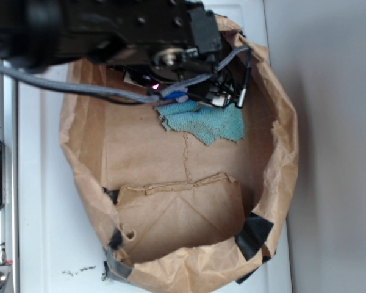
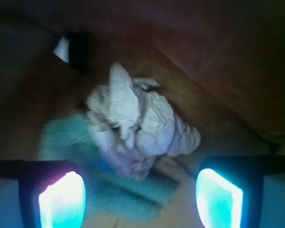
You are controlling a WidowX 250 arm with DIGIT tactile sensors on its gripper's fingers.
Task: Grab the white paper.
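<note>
The white paper (image 2: 137, 126) is a crumpled off-white wad lying partly on the teal cloth (image 2: 85, 142), just ahead of my fingers in the wrist view. My gripper (image 2: 140, 199) is open, its two glowing pads (image 2: 61, 202) set wide apart with nothing between them. The wad lies a little beyond the gap. In the exterior view the arm covers the paper, and only a small pale bit (image 1: 216, 99) shows under the gripper (image 1: 210, 94) at the bag's far end, beside the teal cloth (image 1: 207, 125).
Everything sits inside a large brown paper bag (image 1: 85, 152) with tall crumpled walls and black-taped corners (image 1: 253, 235). The bag's wall (image 2: 218, 61) rises close behind the wad. A white surface (image 1: 39, 213) surrounds the bag.
</note>
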